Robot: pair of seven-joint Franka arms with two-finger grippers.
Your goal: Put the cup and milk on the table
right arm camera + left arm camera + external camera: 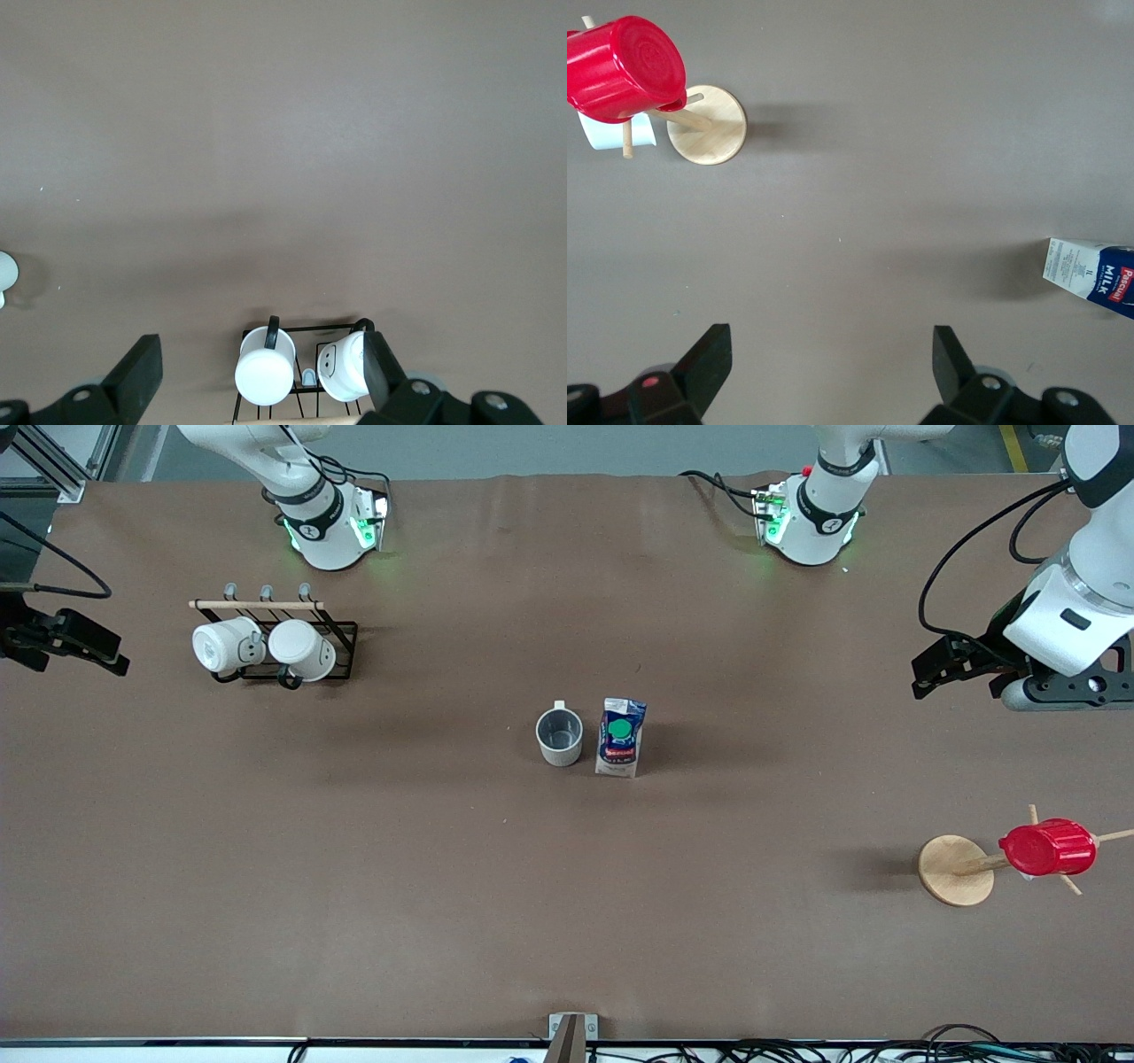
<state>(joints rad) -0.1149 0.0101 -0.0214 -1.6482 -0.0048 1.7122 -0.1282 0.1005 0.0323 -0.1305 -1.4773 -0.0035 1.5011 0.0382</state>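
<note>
The off-white cup with a dark grey inside stands upright on the brown table near its middle. The dark-blue milk carton with a green cap stands right beside it, toward the left arm's end. The carton's edge also shows in the left wrist view. My left gripper is open and empty over the table's left-arm end, well apart from the carton. My right gripper is open and empty over the right-arm end, above a mug rack.
A black wire rack holds two white mugs toward the right arm's end. A red ribbed cup hangs on a wooden peg stand toward the left arm's end, nearer the front camera.
</note>
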